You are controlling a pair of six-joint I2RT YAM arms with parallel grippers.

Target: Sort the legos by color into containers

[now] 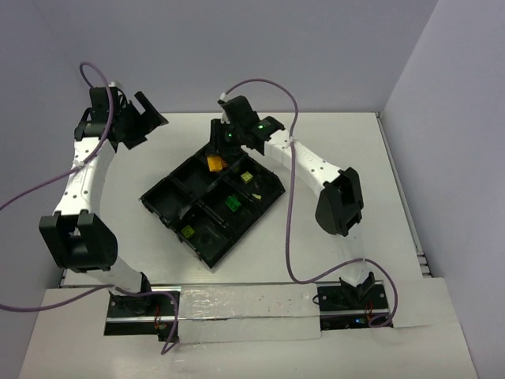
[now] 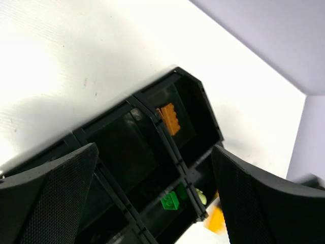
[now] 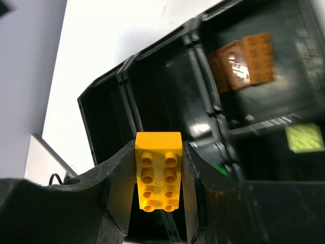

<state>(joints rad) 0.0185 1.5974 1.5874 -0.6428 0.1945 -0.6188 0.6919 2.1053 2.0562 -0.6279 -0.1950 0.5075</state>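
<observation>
Top external: black tray (image 1: 168, 202) on white table (image 1: 359, 154), lilac walls (image 1: 316, 47).

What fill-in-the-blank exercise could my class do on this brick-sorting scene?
1. The right end effector is shut on a brick whose colour is ____.
2. The left end effector holds nothing, and its jaws are ____.
3. An orange brick lies in a compartment of the ____ tray.

Missing words: yellow; open; black.
</observation>
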